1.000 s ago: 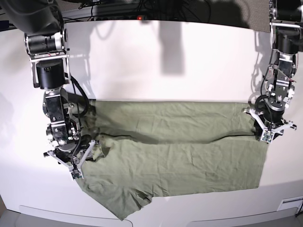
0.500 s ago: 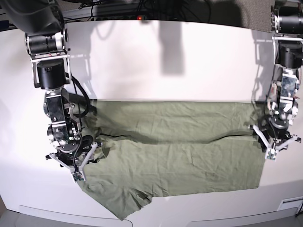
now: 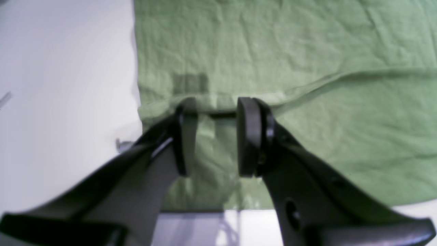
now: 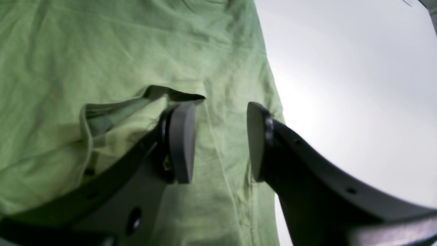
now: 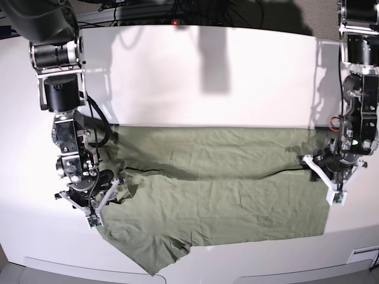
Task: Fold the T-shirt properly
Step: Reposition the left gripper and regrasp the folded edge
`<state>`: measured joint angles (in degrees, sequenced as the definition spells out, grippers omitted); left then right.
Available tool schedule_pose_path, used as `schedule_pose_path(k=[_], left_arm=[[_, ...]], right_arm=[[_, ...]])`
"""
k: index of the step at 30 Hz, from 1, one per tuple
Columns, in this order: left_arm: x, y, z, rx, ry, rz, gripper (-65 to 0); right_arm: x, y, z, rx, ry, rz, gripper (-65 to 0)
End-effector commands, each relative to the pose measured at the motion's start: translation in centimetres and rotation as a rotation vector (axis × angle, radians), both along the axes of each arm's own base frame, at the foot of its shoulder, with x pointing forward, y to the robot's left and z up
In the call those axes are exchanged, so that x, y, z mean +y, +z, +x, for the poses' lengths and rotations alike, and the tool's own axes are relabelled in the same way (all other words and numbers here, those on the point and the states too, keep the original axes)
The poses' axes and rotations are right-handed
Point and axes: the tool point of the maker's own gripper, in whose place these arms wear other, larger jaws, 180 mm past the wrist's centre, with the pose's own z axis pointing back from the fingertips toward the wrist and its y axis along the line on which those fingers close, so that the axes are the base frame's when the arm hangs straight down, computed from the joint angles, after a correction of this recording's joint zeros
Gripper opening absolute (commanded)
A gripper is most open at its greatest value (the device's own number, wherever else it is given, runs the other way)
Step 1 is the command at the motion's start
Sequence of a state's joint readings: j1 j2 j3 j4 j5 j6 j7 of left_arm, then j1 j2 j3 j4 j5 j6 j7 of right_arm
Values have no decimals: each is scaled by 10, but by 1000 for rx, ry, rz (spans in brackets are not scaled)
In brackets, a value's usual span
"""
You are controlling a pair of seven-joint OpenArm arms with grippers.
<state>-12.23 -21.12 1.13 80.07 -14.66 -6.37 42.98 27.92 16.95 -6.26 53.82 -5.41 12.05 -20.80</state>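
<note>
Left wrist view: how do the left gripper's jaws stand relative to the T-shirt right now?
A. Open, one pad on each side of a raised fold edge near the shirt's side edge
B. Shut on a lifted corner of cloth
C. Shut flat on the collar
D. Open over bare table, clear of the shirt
A: the left gripper is open with green T-shirt visible between its pads, which straddle the raised fold edge beside the white table.

T-shirt flat on table; pincers over opposite edges
</note>
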Motion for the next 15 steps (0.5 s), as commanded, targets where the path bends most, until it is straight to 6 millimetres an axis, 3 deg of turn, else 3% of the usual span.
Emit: schedule_pose_path(k=[1,6,10,15], left_arm=[[9,9,8,-30,14,11,-457],[23,-25,-3,43,55,4,-457],[22,-32,-2,36,64,-15,-457],[6,-28,8,-1,56,-50,-457]], right_arm=[[-2,26,16,-74,-1,-1,-399],[0,26,16,-77,-4,25,-399],[1,26,17,-80,-2,27,-399],[5,25,17,-81,1,33,-399]])
